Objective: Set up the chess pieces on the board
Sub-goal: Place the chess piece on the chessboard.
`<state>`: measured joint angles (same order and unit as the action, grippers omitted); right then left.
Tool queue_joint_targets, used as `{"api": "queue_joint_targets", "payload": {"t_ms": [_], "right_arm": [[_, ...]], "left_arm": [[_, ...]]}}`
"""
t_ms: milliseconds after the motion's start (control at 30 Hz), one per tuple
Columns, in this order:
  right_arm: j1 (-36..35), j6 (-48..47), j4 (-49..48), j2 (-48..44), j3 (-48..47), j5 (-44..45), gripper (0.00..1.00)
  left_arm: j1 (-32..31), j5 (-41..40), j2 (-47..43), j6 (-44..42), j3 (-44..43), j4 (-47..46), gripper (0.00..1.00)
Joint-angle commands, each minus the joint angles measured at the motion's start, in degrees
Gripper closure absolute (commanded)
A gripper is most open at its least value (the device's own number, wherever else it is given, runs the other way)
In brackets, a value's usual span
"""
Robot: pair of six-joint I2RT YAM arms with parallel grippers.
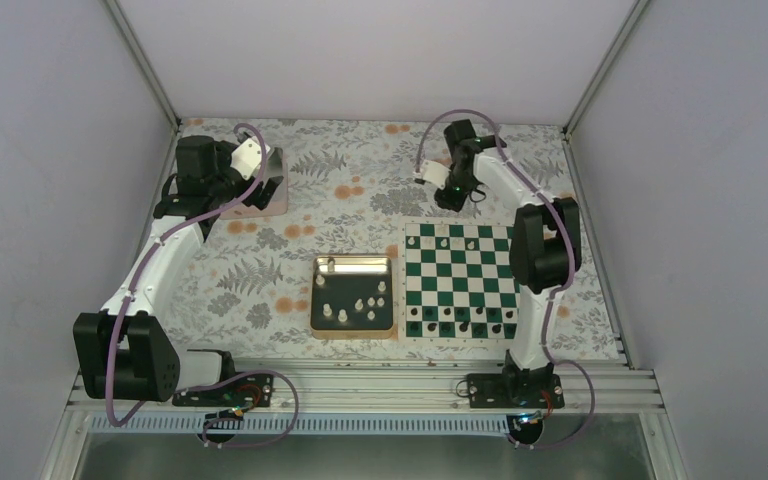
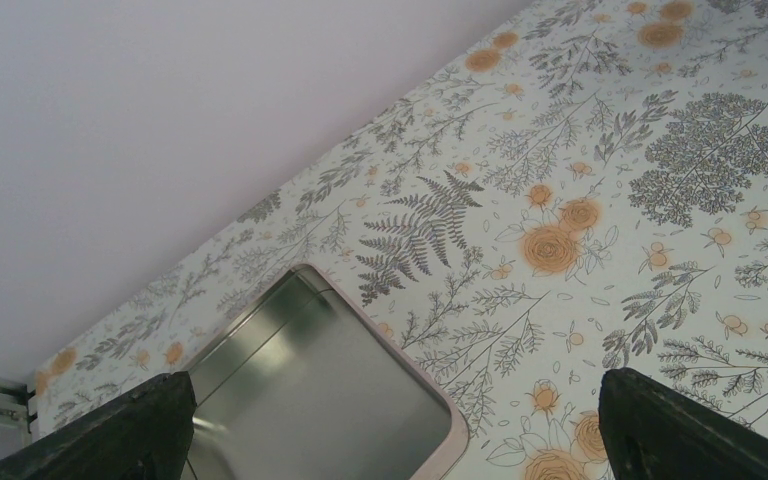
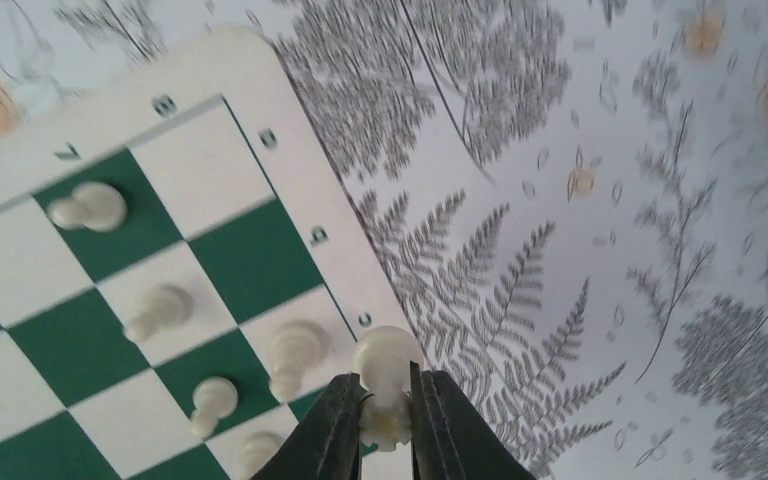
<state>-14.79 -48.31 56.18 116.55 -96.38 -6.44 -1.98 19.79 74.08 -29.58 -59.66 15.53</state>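
R hand [image 3: 385, 410] narrow, pinching white pawn [image 3: 387, 358] low on stem btw both fingers, at far edge of board [image 3: 250, 262] nr corner. Other white pieces [image 3: 160, 310] stand on squares just beside. L hand [image 2: 400, 445] spread wide, holds nothing, over metal tin [image 2: 330, 390] at far-left of table [image 2: 580, 130]. More white pcs [image 1: 343, 317] in gold-rimmed tray [image 1: 353, 328], left of board

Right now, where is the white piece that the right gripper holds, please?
In the right wrist view, the white piece is pinched by the right gripper above the board's border.
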Motion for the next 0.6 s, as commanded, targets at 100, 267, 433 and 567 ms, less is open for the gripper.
{"api": "queue_joint_targets", "payload": {"t_ms": [100,267,433,567], "right_arm": [[-5.9,0.1,4.1,2.8,-6.1,0.0,0.85],[-8.5,0.2,5.6,5.4,-7.7,-0.9,0.85],[-10.2,0.2,5.9,7.4,-6.5,-0.1,0.85],[-10.5,0.2,6.1,8.5,-6.5,-0.1,0.85]], "left_arm": [[0.2,0.1,-0.4,-0.9,-0.3,-0.2,0.0],[0.2,0.1,-0.3,-1.0,-0.1,0.0,0.0],[0.2,0.3,0.1,-1.1,-0.3,0.0,0.0],[0.2,0.3,0.2,-1.1,-0.3,0.0,0.0]]}}
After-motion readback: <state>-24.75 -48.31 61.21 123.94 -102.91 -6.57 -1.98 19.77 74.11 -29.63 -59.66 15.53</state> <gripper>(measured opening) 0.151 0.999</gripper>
